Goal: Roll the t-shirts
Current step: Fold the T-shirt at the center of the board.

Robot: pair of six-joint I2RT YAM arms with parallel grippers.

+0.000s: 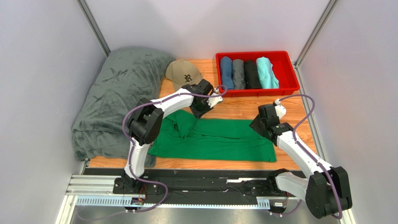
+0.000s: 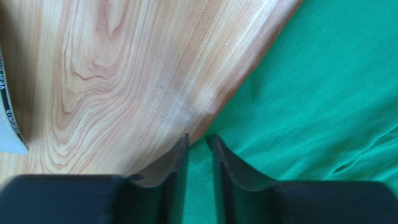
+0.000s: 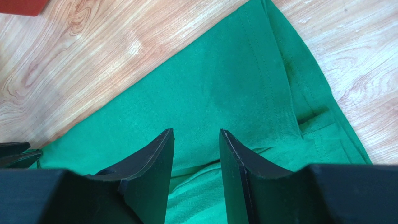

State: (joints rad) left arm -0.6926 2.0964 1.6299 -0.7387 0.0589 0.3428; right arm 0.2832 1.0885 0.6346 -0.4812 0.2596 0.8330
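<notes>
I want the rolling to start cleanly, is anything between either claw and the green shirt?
Nothing visible. The left claw, nearly closed, is over the far edge of the green shirt, the right claw over its right end. The cap and red bin sit farther back.

The t-shirt (image 1: 219, 140) is plain bright green, on a tabletop (image 1: 238, 108) of light orange wood grain. The tray (image 1: 290, 74) is red, and the rolled shirts (image 1: 239, 73) in it are blue, grey, black and turquoise. Left of the tray, the cap (image 1: 180, 71) is tan with a dark letter R, and the blanket (image 1: 117, 93) is dark grey.
</notes>
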